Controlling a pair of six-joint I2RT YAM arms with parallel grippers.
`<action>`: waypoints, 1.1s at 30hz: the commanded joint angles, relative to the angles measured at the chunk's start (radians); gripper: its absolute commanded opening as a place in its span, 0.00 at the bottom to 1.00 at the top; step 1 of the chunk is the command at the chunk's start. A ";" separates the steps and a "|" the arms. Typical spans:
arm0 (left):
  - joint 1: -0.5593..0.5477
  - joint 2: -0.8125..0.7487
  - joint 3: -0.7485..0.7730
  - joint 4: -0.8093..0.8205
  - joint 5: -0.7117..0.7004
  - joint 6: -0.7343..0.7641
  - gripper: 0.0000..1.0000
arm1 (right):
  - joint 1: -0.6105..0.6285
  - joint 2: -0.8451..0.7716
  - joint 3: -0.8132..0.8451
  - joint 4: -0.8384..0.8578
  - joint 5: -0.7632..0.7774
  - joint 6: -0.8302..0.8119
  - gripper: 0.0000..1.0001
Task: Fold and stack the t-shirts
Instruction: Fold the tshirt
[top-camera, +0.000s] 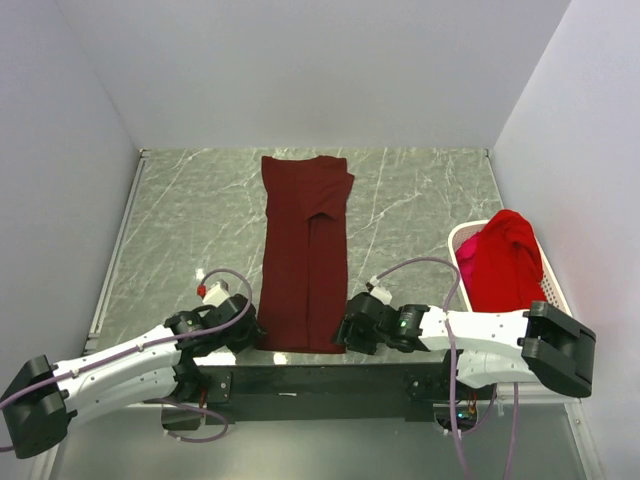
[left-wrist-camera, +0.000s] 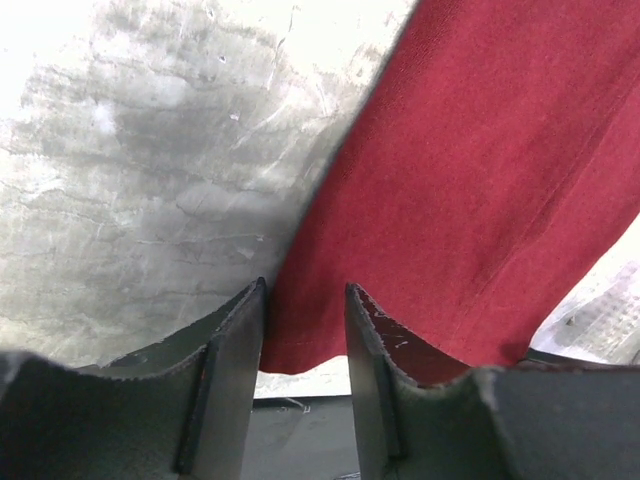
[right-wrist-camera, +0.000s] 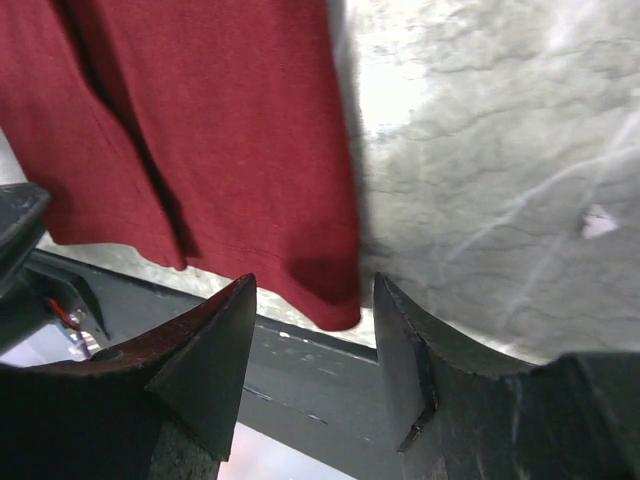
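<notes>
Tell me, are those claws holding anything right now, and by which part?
Nothing is gripped yet. The left gripper and right gripper each straddle a near corner of the maroon t-shirt, jaws open.

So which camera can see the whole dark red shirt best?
The top camera: it shows the whole dark maroon shirt, folded into a long strip, from end to end. The left wrist camera sees only its near end, and so does the right wrist camera.

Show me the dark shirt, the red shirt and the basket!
Dark shirt (top-camera: 305, 260), top view, middle of the cloth.
Red shirt (top-camera: 505, 262), top view, middle of the heap.
Basket (top-camera: 456, 245), top view, its left rim.
</notes>
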 joint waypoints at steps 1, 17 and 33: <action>-0.013 0.010 -0.030 -0.057 0.032 -0.033 0.43 | 0.016 0.045 -0.013 0.008 0.027 0.024 0.58; -0.039 -0.036 -0.058 -0.062 0.133 0.018 0.01 | 0.018 -0.076 -0.081 -0.105 0.059 0.012 0.00; -0.226 -0.021 0.062 -0.114 0.131 -0.054 0.01 | 0.161 -0.305 0.019 -0.375 0.140 0.058 0.00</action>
